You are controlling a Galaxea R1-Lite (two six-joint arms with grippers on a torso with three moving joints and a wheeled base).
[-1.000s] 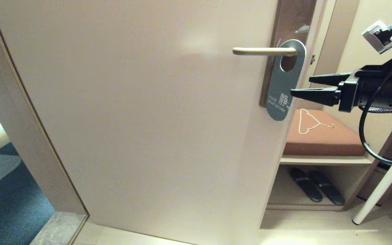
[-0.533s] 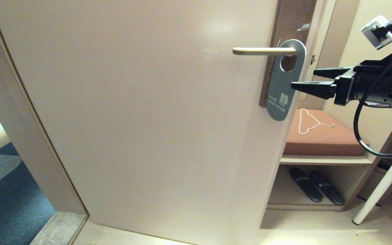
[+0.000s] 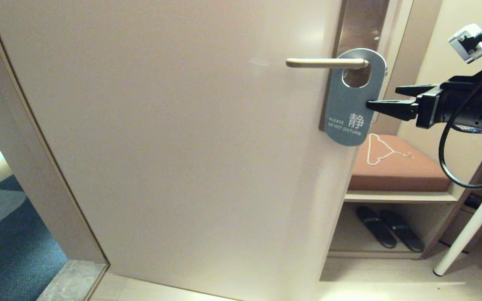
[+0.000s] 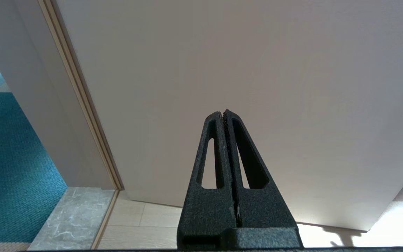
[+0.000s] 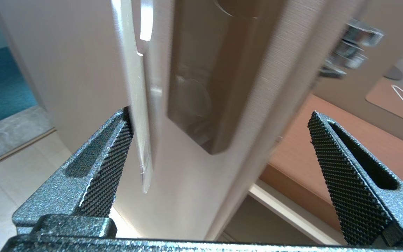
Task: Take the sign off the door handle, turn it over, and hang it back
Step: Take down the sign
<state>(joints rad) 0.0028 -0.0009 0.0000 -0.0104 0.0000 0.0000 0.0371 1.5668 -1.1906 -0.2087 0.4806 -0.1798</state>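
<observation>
Right wrist view, right end effector (image 5: 219,150) spread wide, one finger (image 5: 107,157) touching sign (image 5: 136,105) edge, nothing gripped.

Warm, even indoor light; soft glare on the door (image 3: 182,125). The right wrist view is blurred, perhaps from motion.

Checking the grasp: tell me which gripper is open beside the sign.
The right gripper, jaws spread at the sign's edge; the left gripper is shut, facing bare door.

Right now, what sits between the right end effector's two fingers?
The sign's edge, against one finger in the right wrist view; the remaining gap to the other finger is bare.
</observation>
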